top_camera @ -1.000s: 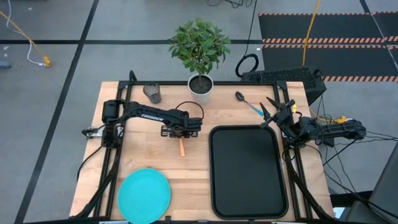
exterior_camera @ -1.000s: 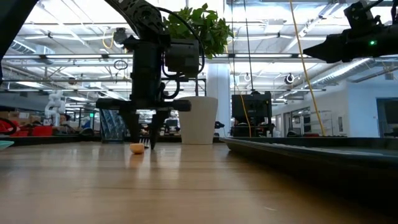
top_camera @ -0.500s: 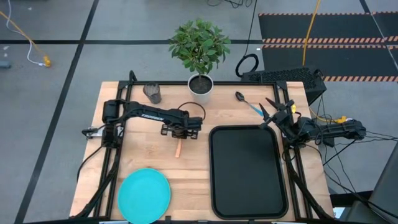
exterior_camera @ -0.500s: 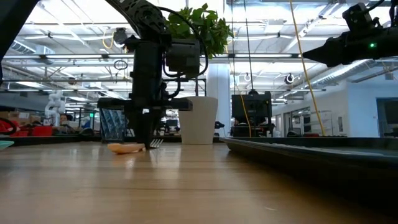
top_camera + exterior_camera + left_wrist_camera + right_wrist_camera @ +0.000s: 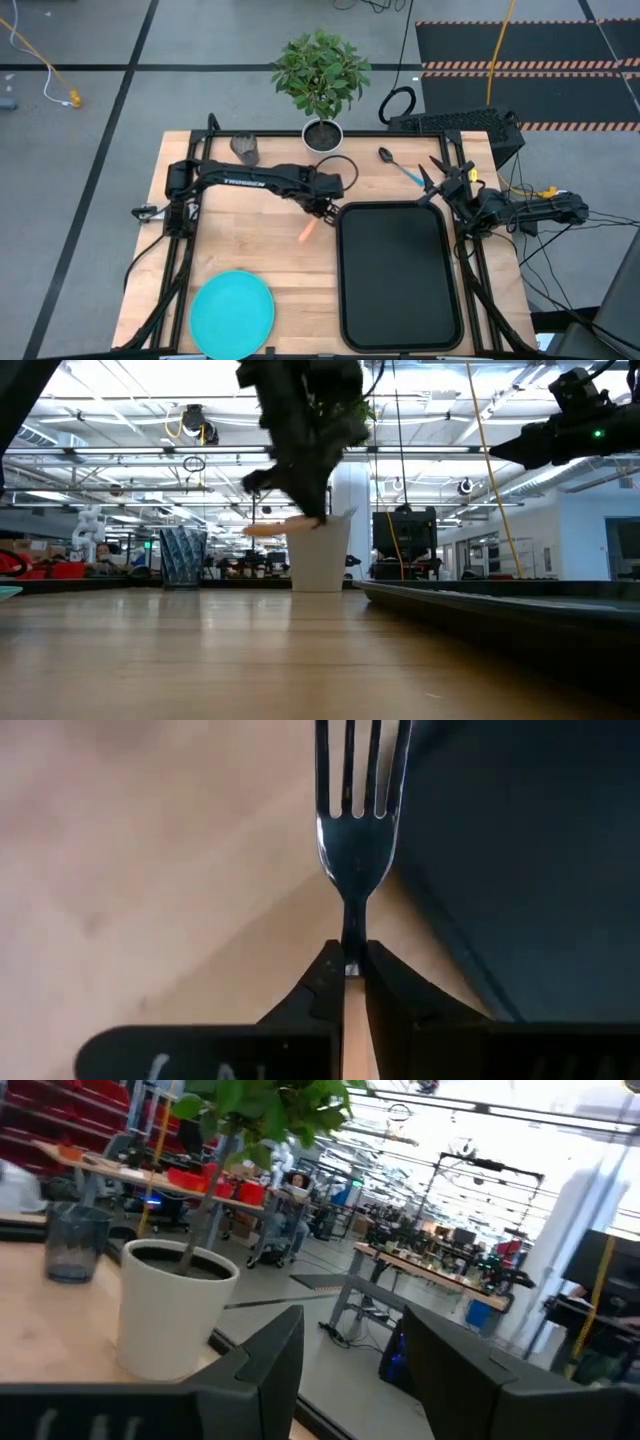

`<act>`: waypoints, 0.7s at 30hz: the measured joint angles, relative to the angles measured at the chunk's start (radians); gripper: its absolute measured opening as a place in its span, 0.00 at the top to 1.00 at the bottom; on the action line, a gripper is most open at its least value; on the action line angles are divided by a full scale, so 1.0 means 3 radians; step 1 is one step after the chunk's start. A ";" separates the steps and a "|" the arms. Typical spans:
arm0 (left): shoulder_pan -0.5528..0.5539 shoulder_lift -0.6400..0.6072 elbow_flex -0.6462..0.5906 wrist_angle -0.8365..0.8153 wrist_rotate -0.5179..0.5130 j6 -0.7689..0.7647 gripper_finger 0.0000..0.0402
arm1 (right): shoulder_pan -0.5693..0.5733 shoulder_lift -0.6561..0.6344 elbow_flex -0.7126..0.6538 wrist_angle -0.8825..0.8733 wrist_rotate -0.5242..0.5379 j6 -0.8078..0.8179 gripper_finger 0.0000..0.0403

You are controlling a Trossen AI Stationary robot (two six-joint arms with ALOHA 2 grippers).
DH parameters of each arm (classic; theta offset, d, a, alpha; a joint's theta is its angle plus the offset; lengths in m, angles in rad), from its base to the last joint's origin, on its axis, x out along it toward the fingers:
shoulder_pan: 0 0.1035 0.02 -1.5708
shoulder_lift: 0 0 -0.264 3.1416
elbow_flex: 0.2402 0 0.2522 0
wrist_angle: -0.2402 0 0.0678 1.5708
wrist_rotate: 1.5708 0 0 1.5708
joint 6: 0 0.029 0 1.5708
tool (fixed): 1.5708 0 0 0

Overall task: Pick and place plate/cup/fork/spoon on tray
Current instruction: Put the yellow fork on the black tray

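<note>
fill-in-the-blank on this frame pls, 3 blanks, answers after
1. The left gripper is shut on the ____.
2. The tray holds ____ of the four items.
3. The spoon lies on the table between the plant pot and the ____ gripper, which is open.

Answers: fork; none; right

Light wooden table top (image 5: 240,255), visibly grained, with a soft sheen in the low view. Large black rectangular tray (image 5: 397,275), smooth and matt, plastic in appearance. Small fork (image 5: 359,825) with polished, mirror-bright metal tines and a matt yellow-orange handle, pinched between the matt black fingers of the left gripper (image 5: 350,970). Round turquoise-blue plate (image 5: 232,313), smooth and evenly coloured. Small dark tumbler (image 5: 76,1243), translucent and ribbed. White plant pot (image 5: 172,1312), smooth and matt.
</note>
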 joint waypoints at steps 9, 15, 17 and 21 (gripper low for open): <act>0.0017 -0.0005 0.0552 0.0032 -0.0285 0.1034 0.96 | 0.0000 -0.0001 -0.0001 0.0420 0.0284 -0.0148 0.59; 0.0011 -0.0005 0.0642 0.0266 -0.0334 0.1596 0.96 | 0.0000 -0.0001 -0.0001 0.0920 0.0263 -0.0262 0.59; 0.0012 -0.0005 0.0642 0.0404 -0.0336 0.1778 0.96 | -0.0001 -0.0001 -0.0001 0.1075 0.0262 -0.0349 0.59; 0.0001 0.0042 0.0645 0.0746 -0.0305 0.2169 0.96 | -0.0001 -0.0001 -0.0001 0.1196 0.0256 -0.0381 0.59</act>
